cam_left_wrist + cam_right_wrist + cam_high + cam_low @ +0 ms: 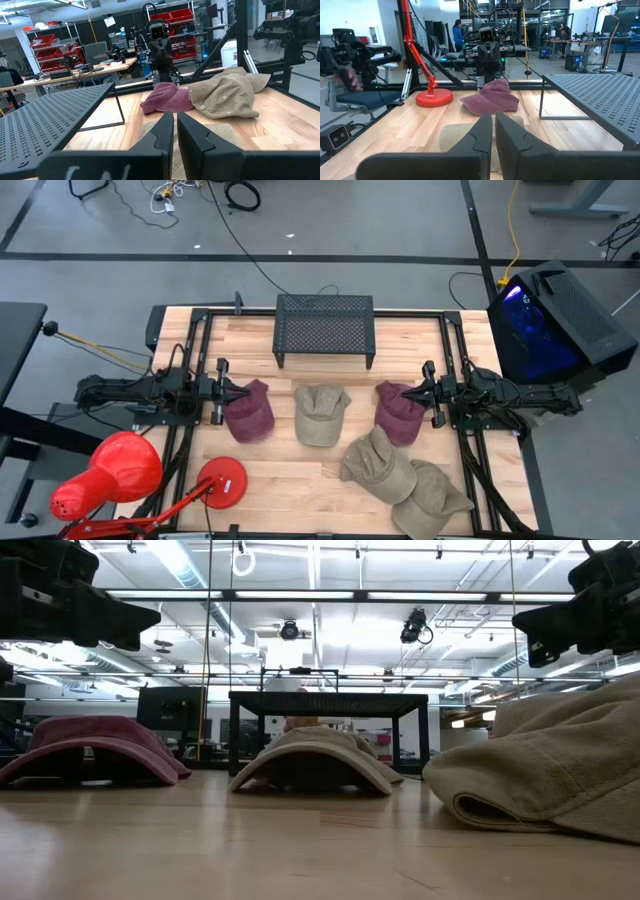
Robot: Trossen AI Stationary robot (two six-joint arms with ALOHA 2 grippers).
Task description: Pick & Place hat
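Five caps lie crown-up on the wooden table (pixel 260 470). One maroon hat (pixel 250 412) lies at the left and another maroon hat (pixel 398 412) at the right. Between them is a tan hat (pixel 320 415), and two more tan hats (pixel 378 465) (pixel 432 498) overlap near the front right. My left gripper (pixel 238 393) hangs shut and level above the left maroon hat's edge, pointing right. My right gripper (pixel 410 392) hangs shut and level above the right maroon hat, pointing left. In the low view both grippers (pixel 140 618) (pixel 525 630) are well above the hats.
A black perforated metal stand (pixel 324 330) is at the table's far middle. A red desk lamp (pixel 105 475) leans over the near left corner, its round base (pixel 221 482) on the table. Black frame rails (pixel 195 360) (pixel 455 360) run along both sides.
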